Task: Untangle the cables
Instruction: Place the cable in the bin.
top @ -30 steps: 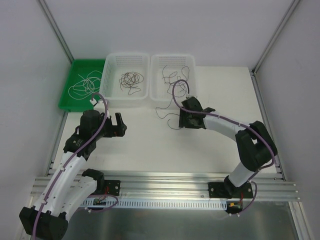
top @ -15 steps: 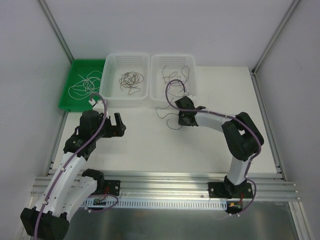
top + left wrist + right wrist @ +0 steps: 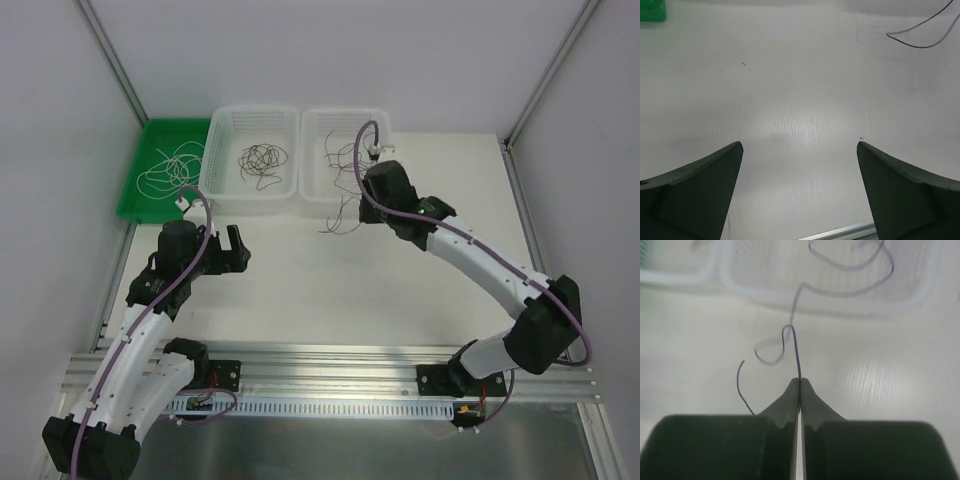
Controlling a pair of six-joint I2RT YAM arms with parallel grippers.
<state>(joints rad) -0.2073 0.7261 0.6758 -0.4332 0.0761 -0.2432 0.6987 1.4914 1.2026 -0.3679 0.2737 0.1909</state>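
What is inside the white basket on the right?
Thin dark cables lie in the right basket; one runs out over its front rim. The right arm covers the basket's near right corner, so that part is hidden.

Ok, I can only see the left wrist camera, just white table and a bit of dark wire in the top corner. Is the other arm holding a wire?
Observer: Yes. The right tool is pinched shut on a thin dark wire.
Operator: Where does that wire go?
Observer: It seems to run up over the rim into the right-hand white plastic mesh basket.
Operator: Are there more wires somewhere?
Observer: A small tangle of dark wires lies in the left-hand white plastic mesh basket next to it.
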